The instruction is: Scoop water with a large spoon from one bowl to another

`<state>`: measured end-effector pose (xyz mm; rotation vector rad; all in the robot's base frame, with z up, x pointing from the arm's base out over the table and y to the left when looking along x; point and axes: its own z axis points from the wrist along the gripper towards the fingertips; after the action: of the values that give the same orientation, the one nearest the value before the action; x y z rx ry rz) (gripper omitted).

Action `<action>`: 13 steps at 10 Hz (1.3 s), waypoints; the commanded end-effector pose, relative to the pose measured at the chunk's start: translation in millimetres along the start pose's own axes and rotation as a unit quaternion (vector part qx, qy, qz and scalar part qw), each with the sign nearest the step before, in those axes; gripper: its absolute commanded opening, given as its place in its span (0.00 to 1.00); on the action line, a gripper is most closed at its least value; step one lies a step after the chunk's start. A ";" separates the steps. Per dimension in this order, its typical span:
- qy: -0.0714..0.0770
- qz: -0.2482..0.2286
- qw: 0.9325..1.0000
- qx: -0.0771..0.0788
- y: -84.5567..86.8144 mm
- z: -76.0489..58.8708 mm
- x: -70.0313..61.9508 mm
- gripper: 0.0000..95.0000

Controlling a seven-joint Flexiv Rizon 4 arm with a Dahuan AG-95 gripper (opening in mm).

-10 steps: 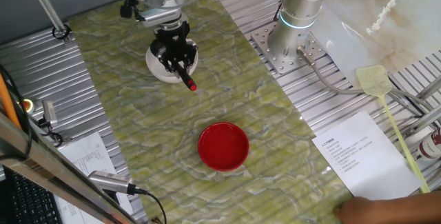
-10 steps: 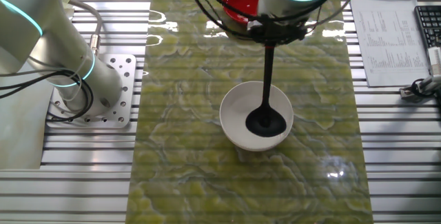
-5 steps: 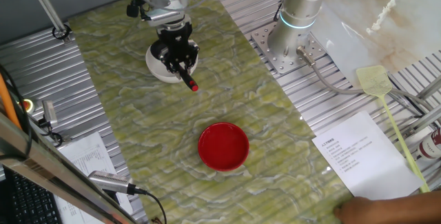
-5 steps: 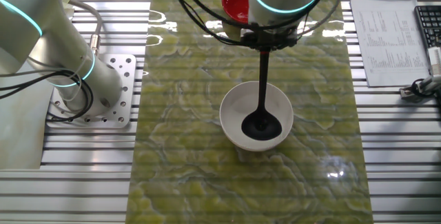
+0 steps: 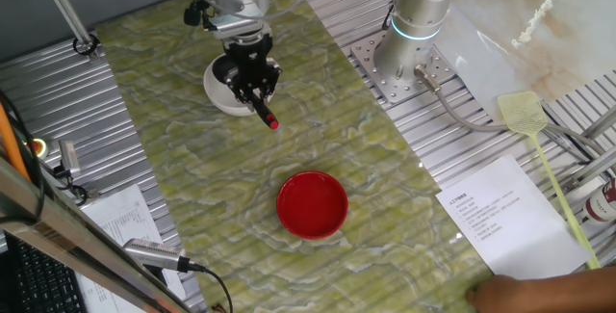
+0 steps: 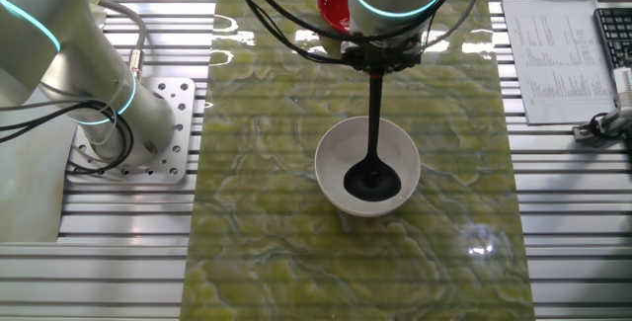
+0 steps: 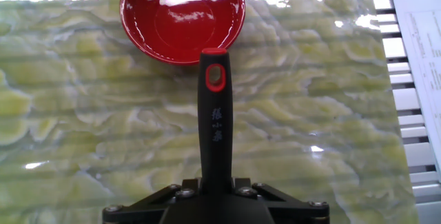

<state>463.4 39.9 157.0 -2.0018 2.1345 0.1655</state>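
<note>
The black ladle [image 6: 373, 153] has its round scoop down in the white bowl [image 6: 331, 158], handle running up to the gripper [image 7: 215, 193], which is pinched tight on it well below the red tip [image 7: 214, 77]. To scoop well I'd keep the cup level and lift slowly before heading to the red bowl [image 5: 312, 204], which sits well apart on the green marbled mat [image 5: 385, 173]. Versus 1 second ago, the arm has shifted a bit sideways and the scoop moved with it inside the bowl.
</note>
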 end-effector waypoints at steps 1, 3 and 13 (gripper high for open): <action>0.002 -0.001 1.000 0.006 1.8 3.6 2.8 0.00; 0.002 -0.002 1.000 0.007 2.5 6.4 6.7 0.00; 0.000 -0.001 1.000 0.014 4.1 12.0 13.9 0.00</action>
<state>459.3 29.3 141.0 -1.9884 2.1222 0.1328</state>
